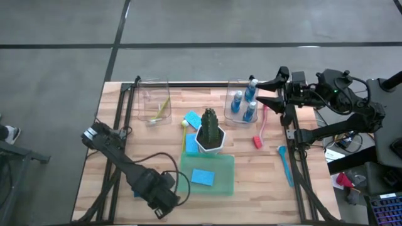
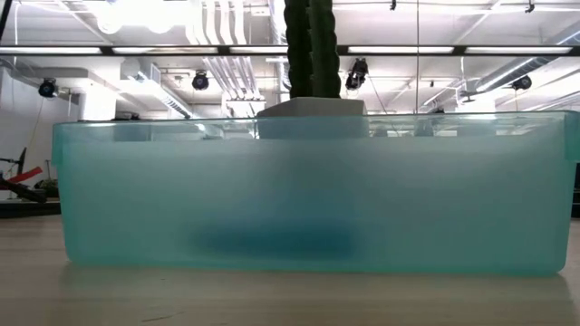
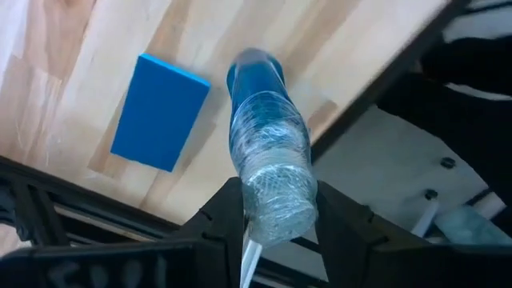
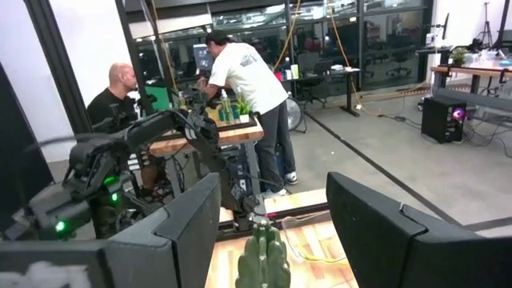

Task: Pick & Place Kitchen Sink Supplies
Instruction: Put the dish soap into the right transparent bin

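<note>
Wooden table [image 1: 125, 150] below, the left gripper [image 3: 276, 220] clamps a small clear bottle of blue liquid [image 3: 268, 148] between its jaws and should carry it upright, while the right gripper [image 1: 267, 92] waits with jaws apart.

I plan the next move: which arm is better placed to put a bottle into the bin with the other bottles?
Left. Its pincer already holds a bottle. The right pincer is open and empty, though it hovers beside that bin.
</note>
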Robot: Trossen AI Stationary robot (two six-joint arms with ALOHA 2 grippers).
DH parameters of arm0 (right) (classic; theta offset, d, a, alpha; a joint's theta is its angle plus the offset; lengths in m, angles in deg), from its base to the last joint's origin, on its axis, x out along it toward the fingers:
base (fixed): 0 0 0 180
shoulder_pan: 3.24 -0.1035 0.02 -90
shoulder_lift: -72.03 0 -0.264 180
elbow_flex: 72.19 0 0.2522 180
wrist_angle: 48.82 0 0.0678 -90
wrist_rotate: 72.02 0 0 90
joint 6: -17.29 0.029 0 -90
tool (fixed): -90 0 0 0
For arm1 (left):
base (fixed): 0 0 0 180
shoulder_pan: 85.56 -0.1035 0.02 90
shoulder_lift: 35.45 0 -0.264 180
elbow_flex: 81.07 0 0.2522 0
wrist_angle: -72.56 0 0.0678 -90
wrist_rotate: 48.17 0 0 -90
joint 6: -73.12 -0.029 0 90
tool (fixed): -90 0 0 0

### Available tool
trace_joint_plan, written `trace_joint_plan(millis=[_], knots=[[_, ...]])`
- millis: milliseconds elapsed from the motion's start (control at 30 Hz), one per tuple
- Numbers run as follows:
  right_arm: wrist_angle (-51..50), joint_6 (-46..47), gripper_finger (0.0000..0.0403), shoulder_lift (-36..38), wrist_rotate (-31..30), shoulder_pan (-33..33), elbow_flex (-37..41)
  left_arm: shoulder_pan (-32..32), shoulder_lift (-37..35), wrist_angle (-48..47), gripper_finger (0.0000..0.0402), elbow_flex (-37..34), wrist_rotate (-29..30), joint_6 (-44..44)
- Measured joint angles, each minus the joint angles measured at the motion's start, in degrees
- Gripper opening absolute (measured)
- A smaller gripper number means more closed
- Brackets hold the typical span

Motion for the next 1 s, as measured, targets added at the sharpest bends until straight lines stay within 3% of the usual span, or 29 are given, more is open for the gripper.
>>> trace_joint_plan(millis=[367, 600, 800, 1000], knots=[[-2.3, 0.7, 0.0224, 0.5, 1.0, 0.0, 0.0, -2.5, -7.8, 0.0, 0.0115, 3.6, 0.4, 1.9], [-10.3, 3.5, 0.0224, -0.1, 4.7, 0.0, 0.0, -6.3, -10.6, 1.2, 0.0115, 9.9, 6.5, 1.4], [-13.6, 6.7, 0.0224, -0.6, 13.0, 0.0, 0.0, -10.4, -9.9, 3.2, 0.0115, 14.9, 9.9, -2.0], [-15.1, 9.4, 0.0224, -1.8, 22.8, 0.0, 0.0, -13.6, -8.9, 10.3, 0.0116, 15.3, 7.7, -6.4]])
